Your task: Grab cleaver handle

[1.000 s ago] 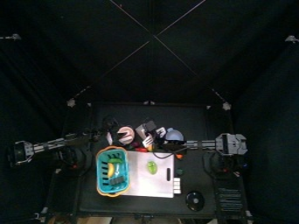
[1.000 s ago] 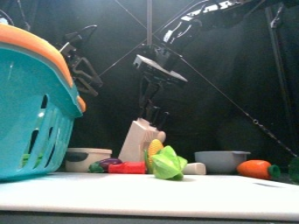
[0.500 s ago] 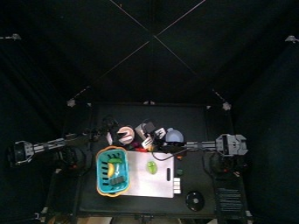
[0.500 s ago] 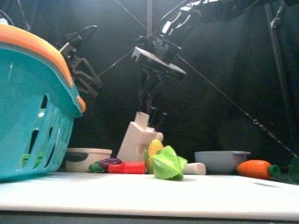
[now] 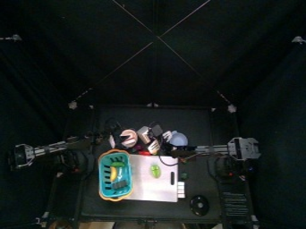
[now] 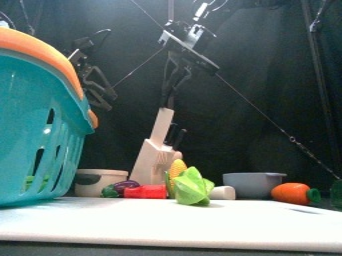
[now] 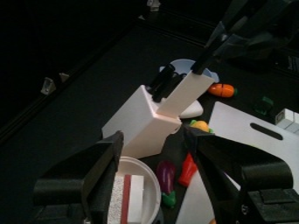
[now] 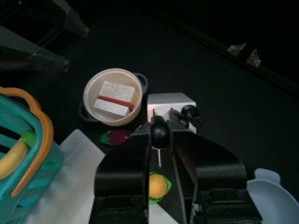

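Observation:
The cleaver's pale blade stands partly drawn out of the white knife block, its black handle pointing up. My right gripper is shut on that handle from above and hangs over the block at mid-table. In the left wrist view the blade rises from the block with the right gripper over it. My left gripper is open with nothing in it, hovering a little to the block's left.
A teal basket with an orange rim fills the front left. A white bowl sits beside the block. Toy vegetables, a grey bowl and a carrot lie near the white cutting board.
My right gripper has risen with the handle in its grip, and the cleaver blade has slid upward out of the block. The left arm has stayed put.

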### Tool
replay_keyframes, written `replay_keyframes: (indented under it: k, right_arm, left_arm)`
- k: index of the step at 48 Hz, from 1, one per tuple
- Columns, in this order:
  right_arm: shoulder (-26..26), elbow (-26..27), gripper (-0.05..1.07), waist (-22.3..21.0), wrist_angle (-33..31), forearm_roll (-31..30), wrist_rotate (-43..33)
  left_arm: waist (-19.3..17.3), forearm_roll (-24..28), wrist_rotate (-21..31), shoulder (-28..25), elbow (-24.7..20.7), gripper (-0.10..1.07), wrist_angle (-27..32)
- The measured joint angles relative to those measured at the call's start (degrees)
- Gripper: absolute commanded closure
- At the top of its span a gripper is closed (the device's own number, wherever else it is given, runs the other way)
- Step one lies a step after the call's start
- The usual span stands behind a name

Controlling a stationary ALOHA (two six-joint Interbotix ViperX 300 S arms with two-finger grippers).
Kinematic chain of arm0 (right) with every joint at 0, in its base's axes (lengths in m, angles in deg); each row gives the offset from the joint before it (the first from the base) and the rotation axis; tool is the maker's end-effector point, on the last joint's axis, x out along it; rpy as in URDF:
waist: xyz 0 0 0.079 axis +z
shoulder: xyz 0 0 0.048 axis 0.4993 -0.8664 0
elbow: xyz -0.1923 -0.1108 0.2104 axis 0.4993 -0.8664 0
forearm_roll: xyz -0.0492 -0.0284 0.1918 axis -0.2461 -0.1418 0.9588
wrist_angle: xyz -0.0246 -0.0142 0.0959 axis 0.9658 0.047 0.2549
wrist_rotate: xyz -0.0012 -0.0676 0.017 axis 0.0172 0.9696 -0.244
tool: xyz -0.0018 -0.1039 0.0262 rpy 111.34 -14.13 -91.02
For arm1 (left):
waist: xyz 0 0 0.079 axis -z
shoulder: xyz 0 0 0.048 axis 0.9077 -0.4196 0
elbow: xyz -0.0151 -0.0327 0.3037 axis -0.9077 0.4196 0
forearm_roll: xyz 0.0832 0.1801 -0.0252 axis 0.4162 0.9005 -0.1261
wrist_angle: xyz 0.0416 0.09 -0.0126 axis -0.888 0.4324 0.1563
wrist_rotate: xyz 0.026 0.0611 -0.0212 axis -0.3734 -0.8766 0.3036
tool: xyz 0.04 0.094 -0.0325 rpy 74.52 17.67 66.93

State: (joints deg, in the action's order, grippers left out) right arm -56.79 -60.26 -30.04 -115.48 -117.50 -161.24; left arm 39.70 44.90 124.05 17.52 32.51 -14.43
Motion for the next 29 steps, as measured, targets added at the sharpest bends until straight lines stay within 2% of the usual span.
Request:
replay_keyframes:
  k: [20, 29]
  right_arm:
    - [5.1, -1.2, 0.51, 3.6, -1.9, -0.9, 0.0]
    - [10.0, -4.8, 0.51, 6.9, -2.6, -2.7, -0.6]
  left_arm:
    - [0.0, -0.6, 0.0, 0.0, 0.0, 0.06, 0.0]
    - [0.3, -0.7, 0.0, 0.0, 0.0, 0.06, -0.6]
